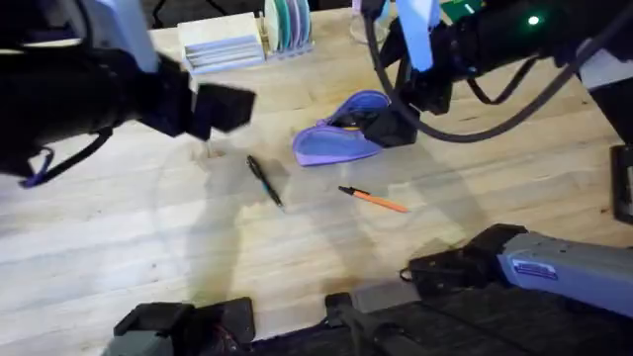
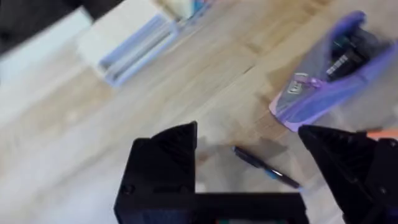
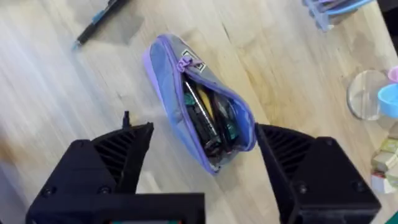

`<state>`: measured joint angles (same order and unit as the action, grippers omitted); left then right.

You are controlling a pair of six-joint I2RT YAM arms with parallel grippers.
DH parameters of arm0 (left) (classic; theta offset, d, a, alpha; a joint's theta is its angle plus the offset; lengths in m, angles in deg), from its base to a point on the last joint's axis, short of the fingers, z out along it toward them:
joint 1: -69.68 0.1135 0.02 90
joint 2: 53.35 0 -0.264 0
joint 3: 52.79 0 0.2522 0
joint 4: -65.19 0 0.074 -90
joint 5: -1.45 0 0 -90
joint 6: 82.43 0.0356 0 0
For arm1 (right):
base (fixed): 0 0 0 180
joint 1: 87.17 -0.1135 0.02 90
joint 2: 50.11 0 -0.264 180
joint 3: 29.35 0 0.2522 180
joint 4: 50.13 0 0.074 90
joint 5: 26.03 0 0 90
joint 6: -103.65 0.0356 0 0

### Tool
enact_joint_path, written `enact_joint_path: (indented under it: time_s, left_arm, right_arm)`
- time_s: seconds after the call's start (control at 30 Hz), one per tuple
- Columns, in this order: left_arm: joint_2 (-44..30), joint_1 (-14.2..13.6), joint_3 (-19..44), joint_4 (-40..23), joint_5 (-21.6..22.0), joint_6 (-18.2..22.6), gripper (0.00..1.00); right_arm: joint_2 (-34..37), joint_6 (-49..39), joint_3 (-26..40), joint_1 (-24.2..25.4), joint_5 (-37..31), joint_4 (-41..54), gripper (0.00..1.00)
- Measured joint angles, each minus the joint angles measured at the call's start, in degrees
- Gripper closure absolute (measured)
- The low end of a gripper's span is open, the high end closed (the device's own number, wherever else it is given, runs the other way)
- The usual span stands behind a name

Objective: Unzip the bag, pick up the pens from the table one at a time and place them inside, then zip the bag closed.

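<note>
Above the open bag (image 3: 200,118), the right tool's fingers spread; pens (image 1: 265,182) lie on table (image 1: 148,227).

- I think I am working in a robot lab or an office workroom, not in a home.
- The table (image 1: 119,227) is a big light-wood butcher-block top with two robot arms on it and black cables hanging above.
- At the far edge I see a white desk organizer (image 1: 223,42) and a rack of coloured discs or folders (image 1: 289,24), like office supplies.
- A green indicator light (image 1: 534,20) glows on equipment in the far right corner.
</note>
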<state>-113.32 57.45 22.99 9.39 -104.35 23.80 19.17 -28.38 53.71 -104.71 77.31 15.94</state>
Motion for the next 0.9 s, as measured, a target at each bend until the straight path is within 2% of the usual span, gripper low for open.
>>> enact_joint_path:
  time_s: [0.07,0.17,0.27,0.4,0.67,0.77,0.9]
  left_arm:
    - [1.3,0.0,0.0,0.0,4.4,-10.3,0.007]
    - [2.1,0.0,0.0,-0.3,8.4,-23.4,0.007]
    - [1.9,0.0,0.0,-1.3,10.1,-31.1,0.006]
    - [1.8,0.0,0.0,-1.6,11.1,-35.8,0.006]
    - [0.1,-0.5,0.0,-2.6,12.9,-39.2,0.006]
    - [-1.8,-3.2,0.0,-4.6,15.5,-41.6,0.006]
    - [-4.3,-8.7,0.0,-7.6,20.6,-45.7,0.005]
  right_arm:
    - [-0.8,1.3,0.0,0.0,0.0,0.0,0.003]
    - [-1.4,2.4,0.0,0.0,0.0,0.0,0.003]
    - [-1.4,3.7,0.0,0.0,0.0,0.0,0.003]
    - [-1.4,5.0,0.0,0.0,0.0,0.1,0.003]
    - [-1.5,6.1,0.0,0.0,0.0,0.3,0.003]
    - [-2.3,6.3,0.0,0.0,0.0,0.4,0.003]
    - [-5.5,6.3,0.0,0.0,0.0,0.4,0.003]
